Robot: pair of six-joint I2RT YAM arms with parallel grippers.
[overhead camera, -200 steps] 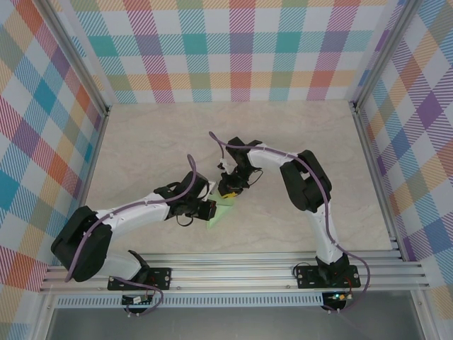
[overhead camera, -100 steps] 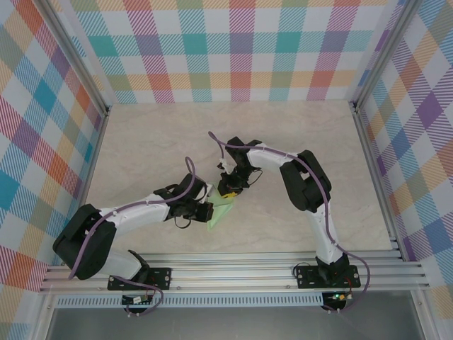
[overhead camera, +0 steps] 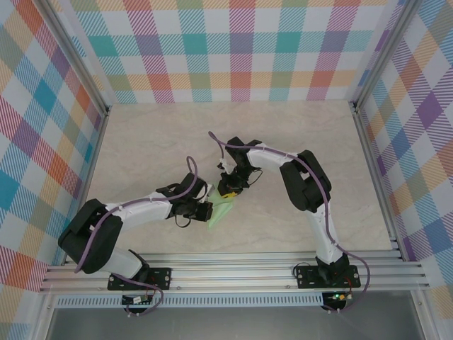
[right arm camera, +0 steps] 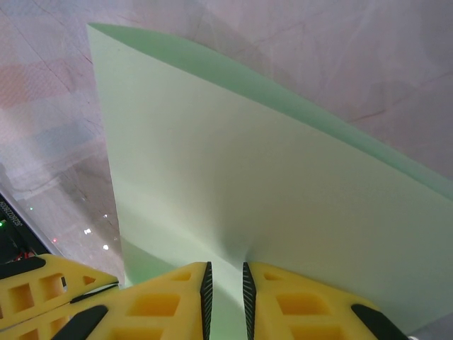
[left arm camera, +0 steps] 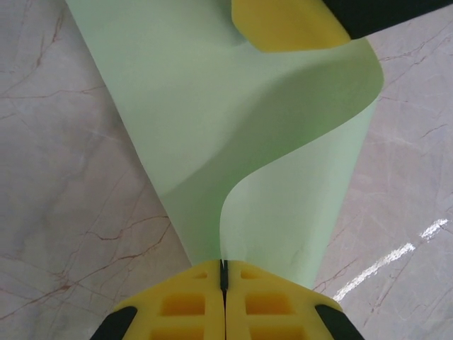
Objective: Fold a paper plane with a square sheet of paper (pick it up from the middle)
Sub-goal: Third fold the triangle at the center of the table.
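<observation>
- At mid-counter (overhead camera: 141, 142), from above: pale green paper (overhead camera: 221, 210) low between the two arms, already partly folded. Left fingers (overhead camera: 207, 211) at its left side, right fingers (overhead camera: 228, 191) at its far end.
- From the left wrist: left fingers (left arm camera: 230, 283) shut tight on the near edge of the paper (left arm camera: 233, 127). Upper layer lifted and curling in a soft S over the layer below. Right fingers (left arm camera: 283, 25) on the far end, bare counter (left arm camera: 64, 212) on either side.
- From the right wrist: right fingers (right arm camera: 209, 280) part open around a thin edge of the paper (right arm camera: 248, 177), with the sheet sloping away above the counter (right arm camera: 318, 42).
- Handling, by judgement: very light and limp, stiff only along its creases. Apt to buckle, slide off smooth pads, or tear under an opposed pull.
- Best taken by a shallow pinch at an edge or corner, close to the intended crease. No tugging the two ends apart.
</observation>
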